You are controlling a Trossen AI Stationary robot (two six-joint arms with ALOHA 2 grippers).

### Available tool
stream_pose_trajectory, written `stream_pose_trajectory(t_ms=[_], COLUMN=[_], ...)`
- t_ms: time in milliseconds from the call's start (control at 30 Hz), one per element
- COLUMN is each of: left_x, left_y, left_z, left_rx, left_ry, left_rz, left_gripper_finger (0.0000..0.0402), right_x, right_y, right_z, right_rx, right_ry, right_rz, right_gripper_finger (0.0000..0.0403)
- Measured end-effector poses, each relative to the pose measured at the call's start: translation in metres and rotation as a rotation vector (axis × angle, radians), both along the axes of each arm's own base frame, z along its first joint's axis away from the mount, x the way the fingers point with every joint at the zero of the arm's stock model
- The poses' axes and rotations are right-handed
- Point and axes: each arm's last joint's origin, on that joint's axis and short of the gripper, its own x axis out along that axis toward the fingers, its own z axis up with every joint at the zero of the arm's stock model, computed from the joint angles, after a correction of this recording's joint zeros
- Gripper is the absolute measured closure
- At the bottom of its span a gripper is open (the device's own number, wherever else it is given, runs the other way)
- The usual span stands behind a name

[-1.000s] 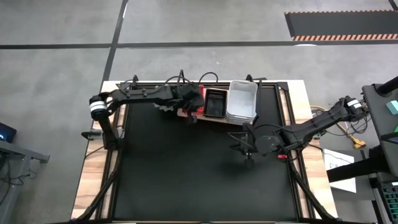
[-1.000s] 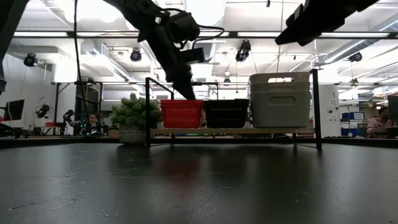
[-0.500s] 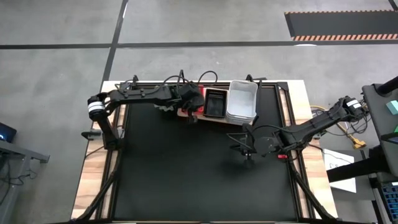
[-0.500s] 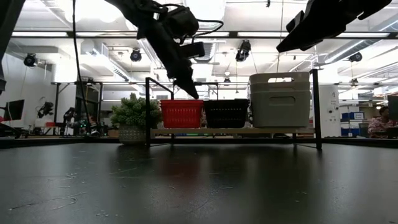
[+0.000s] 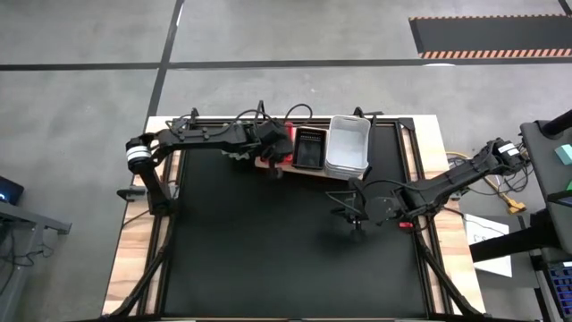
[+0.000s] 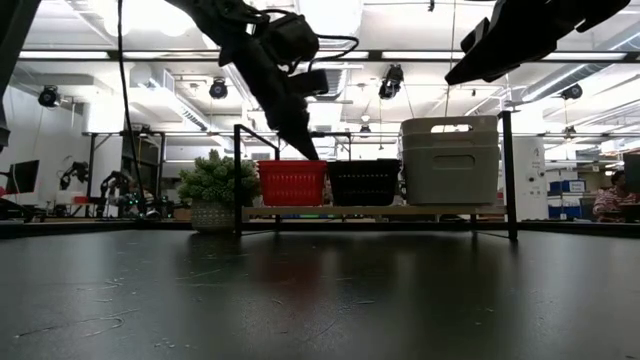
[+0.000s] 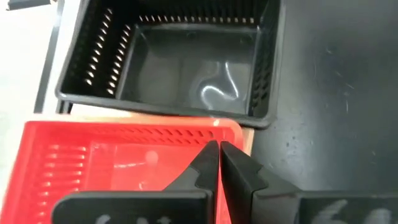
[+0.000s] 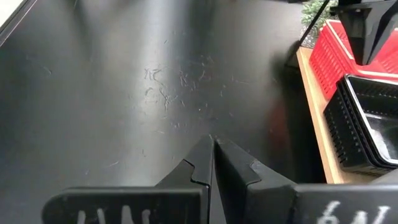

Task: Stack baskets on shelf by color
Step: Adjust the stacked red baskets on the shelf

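Three stacks stand on the wooden shelf (image 6: 370,211) at the table's far edge: red baskets (image 6: 292,182) on the left, black baskets (image 6: 364,182) in the middle, a taller white stack (image 6: 450,160) on the right. My left gripper (image 7: 219,149) is shut, pointing down at the red stack's near right corner; the low view shows its tip (image 6: 308,155) right at the rim. My right gripper (image 8: 211,146) is shut and hangs over the bare mat (image 5: 295,250), nearer than the white stack (image 5: 349,146). My left gripper's shut fingertips come slanting down from above to the top red basket's rim (image 7: 186,130) near its right corner. I cannot tell whether they touch it or stop just above it.
A green spiky plant (image 6: 212,180) in a pot stands left of the red stack. Black frame posts (image 6: 237,180) rise beside the shelf at both ends. The wide black mat in front of the shelf is open room. People and equipment show in the room behind.
My left gripper has edged slightly toward the table's right above the red stack, its fingers staying shut. The baskets have not moved.
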Motion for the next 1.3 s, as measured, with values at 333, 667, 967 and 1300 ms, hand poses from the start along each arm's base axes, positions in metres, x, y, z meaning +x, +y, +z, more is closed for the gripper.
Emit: stream_pose_trajectory(t_ms=[333,667,967,1300], left_x=[-0.003,-0.006,-0.011,-0.012], left_y=[-0.001,-0.002,-0.005,-0.01], left_z=[-0.002,0.0,0.002,0.009], left_rx=[-0.011,-0.016,-0.028,-0.038], left_ry=[0.034,0.052,0.083,0.06], left_rz=[-0.001,-0.001,-0.002,0.013], left_gripper_finger=[0.0402,0.0402,0.0402,0.0402], right_x=[0.0,0.0,-0.001,-0.001], right_y=[0.0,0.0,0.0,0.0], right_z=[0.0,0.0,-0.003,-0.004], right_rx=[-0.001,0.001,-0.001,0.01], right_ry=[0.004,0.004,0.011,0.011], right_rz=[0.0,-0.001,-0.001,-0.01], right_gripper_finger=[0.0394,0.0394,0.0394,0.0394])
